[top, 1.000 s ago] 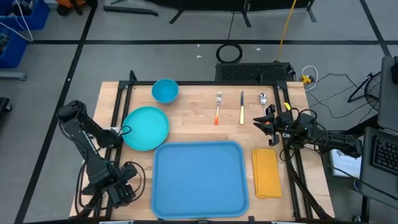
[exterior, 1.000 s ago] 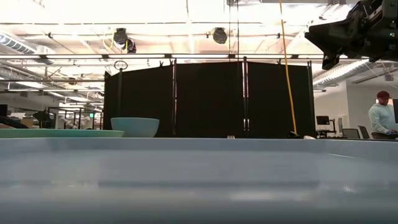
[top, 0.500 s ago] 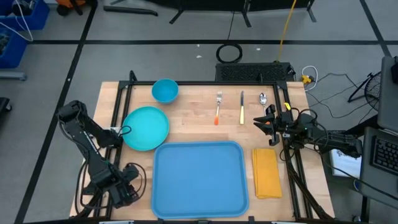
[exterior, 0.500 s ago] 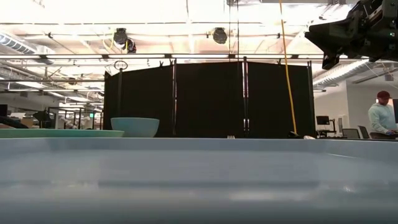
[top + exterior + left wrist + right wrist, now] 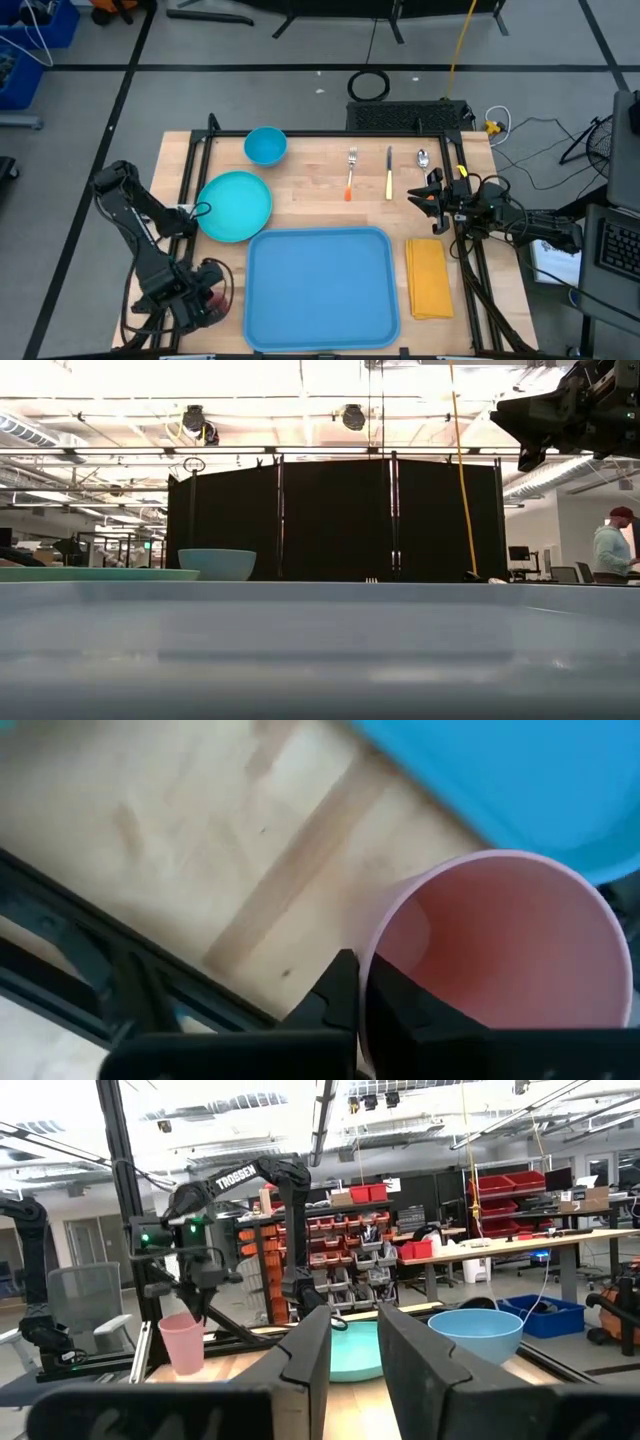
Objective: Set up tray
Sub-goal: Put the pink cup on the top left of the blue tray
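The light-blue tray [image 5: 320, 285] lies at the table's near middle. Left of it, at the near-left corner, my left gripper [image 5: 207, 292] points down and is shut on a pink cup [image 5: 500, 950], which also shows upright in the right wrist view [image 5: 183, 1344]. A teal plate [image 5: 235, 205] and a blue bowl [image 5: 265, 146] rest on the table behind the cup. A fork [image 5: 351, 172], knife [image 5: 389, 172] and spoon [image 5: 422, 158] lie at the far side. A yellow napkin [image 5: 428, 277] lies right of the tray. My right gripper [image 5: 415, 195] hovers open at the right, touching nothing. My left gripper pinches the pink cup's rim [image 5: 372, 945] on one side, with one finger inside the cup and one outside. The fingers come from above, pointing down. The cup stands upright below them; I cannot tell whether its base is on the table.
The table's black frame rails [image 5: 190, 180] run along its left and right sides. Bare wood lies between the cutlery and the tray. In the low view, the tray's rim [image 5: 320, 620] fills the foreground. A person [image 5: 612, 545] stands far off in the room.
My left gripper has shut on the cup's rim and risen slightly. The pink cup now shows beside the hand in the high view, where it was hidden before. My right arm has kept still.
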Action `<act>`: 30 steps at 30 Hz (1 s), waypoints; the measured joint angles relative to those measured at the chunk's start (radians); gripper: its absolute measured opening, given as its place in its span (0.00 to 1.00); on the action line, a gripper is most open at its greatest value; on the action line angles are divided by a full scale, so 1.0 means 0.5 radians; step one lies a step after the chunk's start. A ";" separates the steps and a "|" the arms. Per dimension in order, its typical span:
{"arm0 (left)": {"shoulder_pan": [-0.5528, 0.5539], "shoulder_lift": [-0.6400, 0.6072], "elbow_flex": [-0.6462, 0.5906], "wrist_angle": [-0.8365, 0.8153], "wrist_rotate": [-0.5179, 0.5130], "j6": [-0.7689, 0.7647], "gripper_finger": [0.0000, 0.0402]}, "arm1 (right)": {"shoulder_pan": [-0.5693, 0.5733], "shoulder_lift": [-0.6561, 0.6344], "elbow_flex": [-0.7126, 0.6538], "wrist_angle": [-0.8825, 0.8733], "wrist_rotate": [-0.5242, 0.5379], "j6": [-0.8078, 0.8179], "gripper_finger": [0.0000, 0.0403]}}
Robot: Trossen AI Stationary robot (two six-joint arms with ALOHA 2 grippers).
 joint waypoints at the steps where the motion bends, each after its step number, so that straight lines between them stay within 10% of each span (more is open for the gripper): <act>1: 0.000 0.000 0.061 -0.098 -0.052 0.022 0.01 | -0.001 0.000 0.000 0.000 0.000 0.000 0.19; 9: 0.217 -0.020 0.389 -0.638 -1.029 0.078 0.01 | 0.000 0.000 0.000 0.000 0.000 -0.001 0.19; 20: 1.096 -0.035 0.206 -0.098 -0.683 1.336 0.01 | 0.000 0.000 0.000 -0.001 0.000 0.000 0.19; 30: 1.378 -0.036 -0.113 0.109 -0.400 1.568 0.01 | -0.001 0.001 0.000 -0.001 0.000 -0.001 0.19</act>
